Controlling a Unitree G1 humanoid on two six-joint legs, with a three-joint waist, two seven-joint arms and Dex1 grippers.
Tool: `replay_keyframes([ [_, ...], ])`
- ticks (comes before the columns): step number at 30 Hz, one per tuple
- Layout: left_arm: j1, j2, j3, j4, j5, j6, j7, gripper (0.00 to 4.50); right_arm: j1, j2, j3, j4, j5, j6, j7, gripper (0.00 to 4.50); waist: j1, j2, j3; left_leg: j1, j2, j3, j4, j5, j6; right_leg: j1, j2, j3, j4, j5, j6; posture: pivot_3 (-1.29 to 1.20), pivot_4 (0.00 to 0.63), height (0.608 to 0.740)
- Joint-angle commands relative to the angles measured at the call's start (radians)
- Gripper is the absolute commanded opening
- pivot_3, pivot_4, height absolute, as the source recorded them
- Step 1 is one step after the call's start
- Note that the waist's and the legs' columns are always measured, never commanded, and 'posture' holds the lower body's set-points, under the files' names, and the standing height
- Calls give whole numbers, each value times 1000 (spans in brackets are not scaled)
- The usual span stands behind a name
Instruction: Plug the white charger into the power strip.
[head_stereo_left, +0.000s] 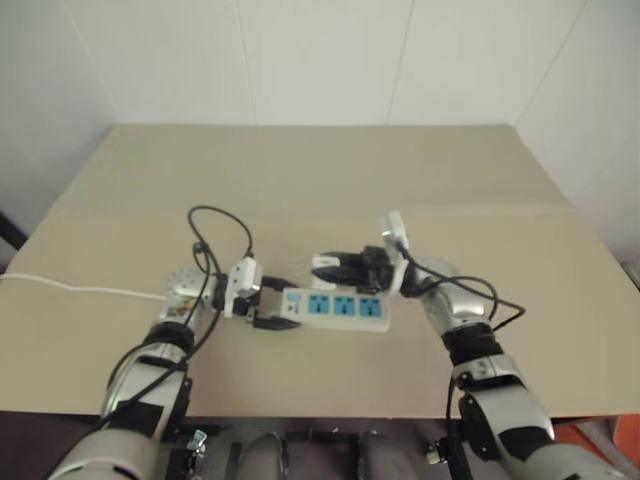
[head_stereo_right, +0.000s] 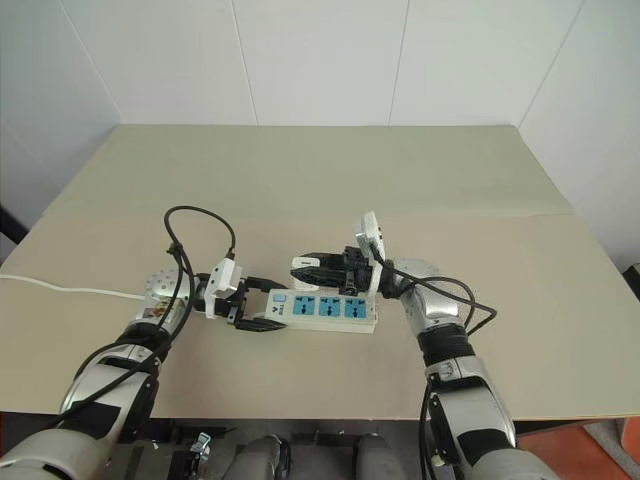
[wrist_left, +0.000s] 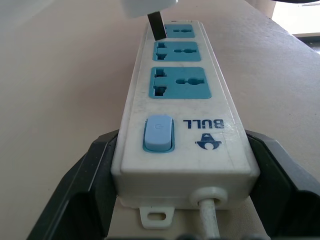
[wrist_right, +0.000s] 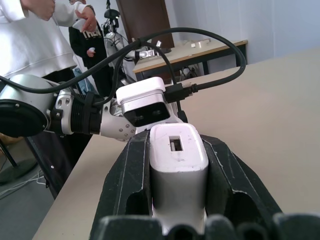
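Observation:
The power strip, a white bar with three blue sockets, lies on the tan table. Its switch end sits between the black fingers of my left gripper, which is closed on that end. My right gripper points left over the strip and is shut on the white charger. A dark prong of the charger hangs just above the socket row, a little apart from the strip.
A thin white cord runs off the table's left edge. Black cables loop up from both wrists. In the right wrist view, people stand by a desk beyond the table.

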Motion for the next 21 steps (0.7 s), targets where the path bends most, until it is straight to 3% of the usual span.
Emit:
replay_keyframes([
  [1,13,2,3,-21,16,3,-3,3268,0,18,-2,10,-9,-55,13,1129,0,0,0,0,0,0,0,0,0,0,0,0,0,0,0,0,150,740],
  [21,9,9,6,-15,23,16,-3,3268,-18,64,-11,117,-55,-159,16,1129,-2,0,0,1,0,0,0,0,0,0,0,0,0,0,0,0,150,740],
])
